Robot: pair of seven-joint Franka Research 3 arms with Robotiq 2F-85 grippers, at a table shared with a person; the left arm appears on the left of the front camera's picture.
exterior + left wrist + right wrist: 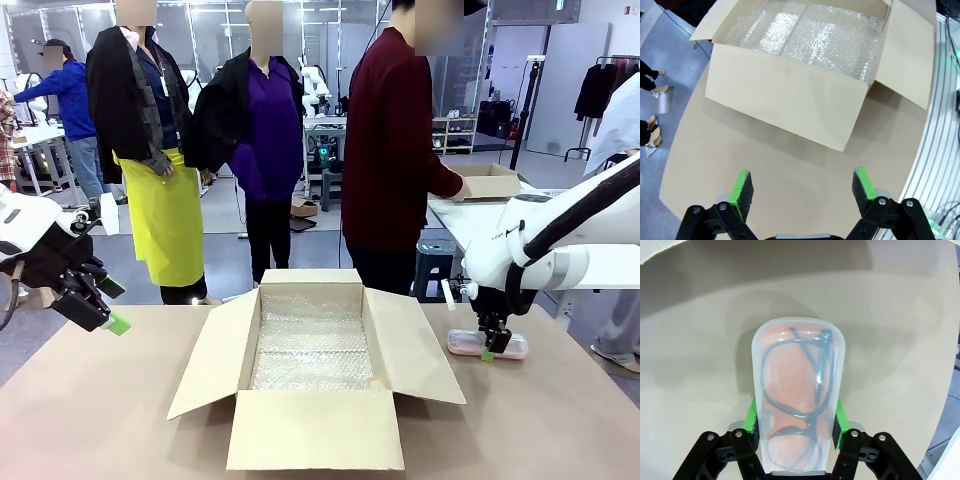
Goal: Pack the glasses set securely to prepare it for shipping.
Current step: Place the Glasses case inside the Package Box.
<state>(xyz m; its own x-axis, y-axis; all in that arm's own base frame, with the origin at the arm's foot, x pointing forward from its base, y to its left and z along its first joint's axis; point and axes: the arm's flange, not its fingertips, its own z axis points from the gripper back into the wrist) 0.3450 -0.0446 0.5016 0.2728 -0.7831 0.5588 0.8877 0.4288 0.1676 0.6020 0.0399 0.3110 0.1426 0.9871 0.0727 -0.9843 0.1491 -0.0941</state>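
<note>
Right gripper [795, 414]: clamped on the pink glasses case [797, 365] lying on the table [100, 400].
Left gripper [801, 180]: wide apart, empty.
Box [315, 430]: open, lined with bubble wrap [310, 345].

One open brown cardboard box [310, 440], four flaps spread. One lining of clear bubble wrap [310, 345] inside. One pinkish, clear-lidded plastic glasses case [797, 355], with one pair of glasses [815, 375]. Two black grippers with green pads: left gripper [802, 184], right gripper [796, 416]. One brown bench [90, 420].
</note>
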